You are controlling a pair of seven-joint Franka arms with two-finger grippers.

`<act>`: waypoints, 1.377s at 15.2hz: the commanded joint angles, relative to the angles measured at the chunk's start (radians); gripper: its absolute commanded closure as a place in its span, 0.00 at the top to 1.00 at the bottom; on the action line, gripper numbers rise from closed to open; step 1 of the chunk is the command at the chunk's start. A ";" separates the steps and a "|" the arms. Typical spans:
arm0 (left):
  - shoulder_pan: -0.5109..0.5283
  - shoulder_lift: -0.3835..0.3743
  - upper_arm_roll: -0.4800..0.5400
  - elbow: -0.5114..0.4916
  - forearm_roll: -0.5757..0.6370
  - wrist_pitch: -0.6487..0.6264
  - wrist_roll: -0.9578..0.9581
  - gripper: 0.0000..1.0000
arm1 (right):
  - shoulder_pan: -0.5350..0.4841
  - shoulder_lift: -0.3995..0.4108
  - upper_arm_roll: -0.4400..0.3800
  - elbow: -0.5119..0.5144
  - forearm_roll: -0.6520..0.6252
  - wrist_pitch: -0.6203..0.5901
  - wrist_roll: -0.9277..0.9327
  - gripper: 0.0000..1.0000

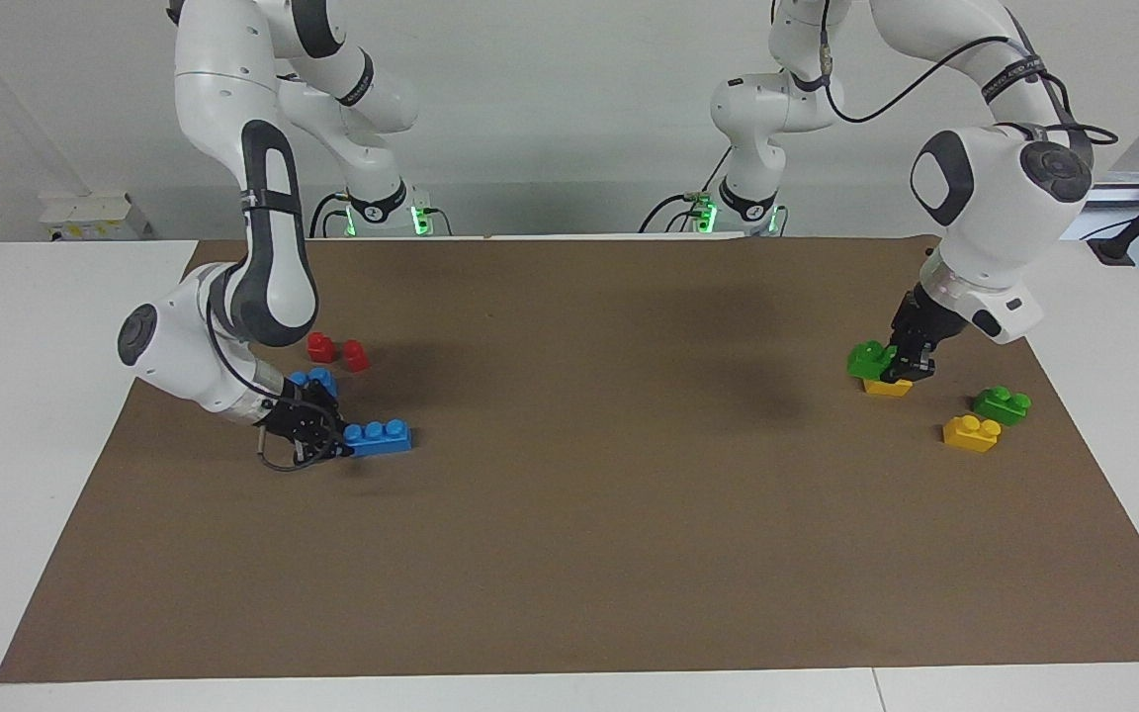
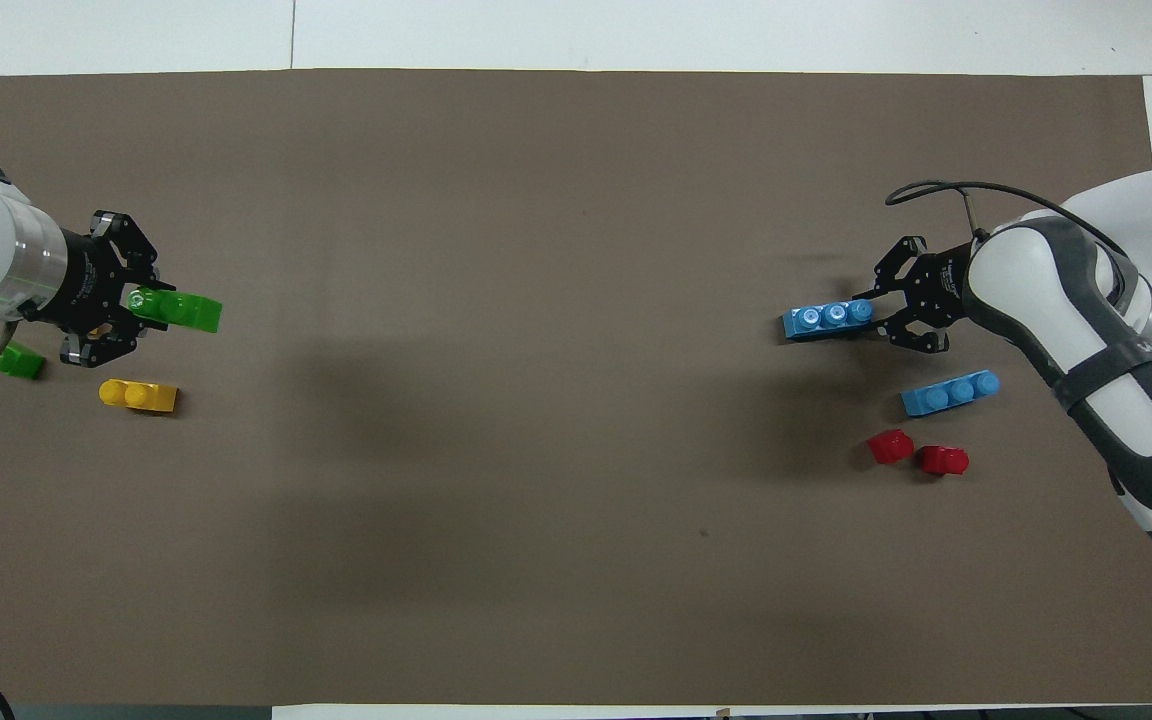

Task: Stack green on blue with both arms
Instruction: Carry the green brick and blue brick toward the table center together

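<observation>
Facing view showed my left pincer (image 1: 911, 368) gripping the green (image 1: 867, 358) over a yellow brick (image 1: 888, 387), lifted for carrying; my right pincer (image 1: 317, 435) clasped the blue (image 1: 379, 436) at the bench's (image 1: 569, 554) right-arm end, readying it as base.

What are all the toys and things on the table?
Blue bricks: 2, three studs; one at the right gripper, one beside it, nearer the robots.
Red bricks: 2, small, nearer the robots than the blue ones.
Green bricks: 2; one held above a yellow brick, one on the mat.
Yellow bricks: 2; one under the held green, one beside the other green.
Mat: 1, brown.
Right gripper: black.
Left gripper: black.
</observation>
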 commanded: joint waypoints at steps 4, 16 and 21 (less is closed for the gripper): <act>-0.130 -0.059 0.012 -0.027 -0.011 -0.040 -0.333 0.00 | 0.027 -0.040 0.035 0.075 0.050 -0.147 -0.018 0.00; -0.191 -0.063 0.012 -0.035 -0.011 -0.037 -0.481 0.00 | 0.375 -0.121 0.056 -0.012 0.078 0.033 0.367 0.00; -0.300 -0.112 0.012 -0.131 -0.011 -0.008 -0.535 0.00 | 0.513 -0.131 0.057 -0.137 0.091 0.293 0.479 0.00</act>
